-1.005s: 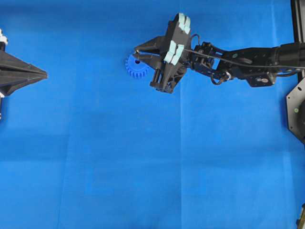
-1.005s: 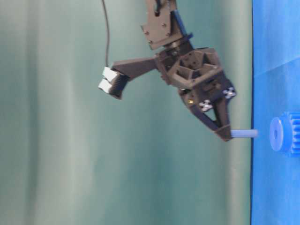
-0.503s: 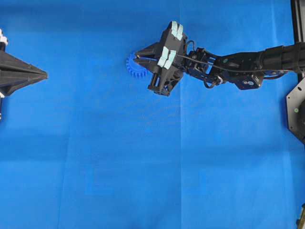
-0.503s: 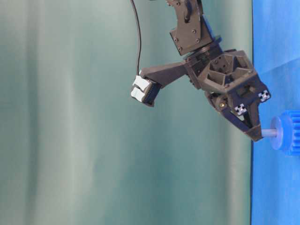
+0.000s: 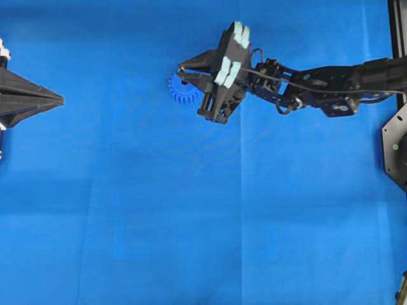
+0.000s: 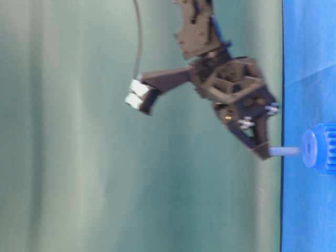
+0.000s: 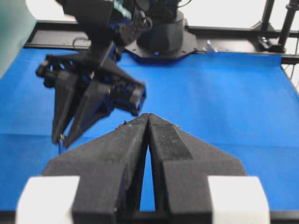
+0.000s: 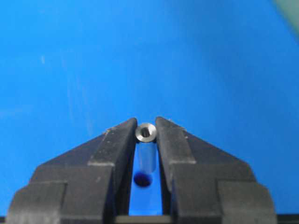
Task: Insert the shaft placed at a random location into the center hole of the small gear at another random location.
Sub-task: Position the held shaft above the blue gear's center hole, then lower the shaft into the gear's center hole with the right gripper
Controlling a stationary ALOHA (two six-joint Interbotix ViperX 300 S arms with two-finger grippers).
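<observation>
Table-level view shows the right gripper point(image 6: 261, 153) pinching the shaft point(image 6: 283, 151), its free end aimed at, but just short of, the center hole point(image 6: 307, 150) of the small gear point(image 6: 319, 149) on the blue cloth point(image 5: 191, 222), so insertion remains.

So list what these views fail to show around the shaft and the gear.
- Small gear: overhead view, the right gripper covers part of the small gear.
- Small gear: table-level view, cut off by the right edge.
- Shaft tip to hub: table-level view, blurred.
- Small gear: right wrist view, hidden behind the shaft and fingers.
</observation>
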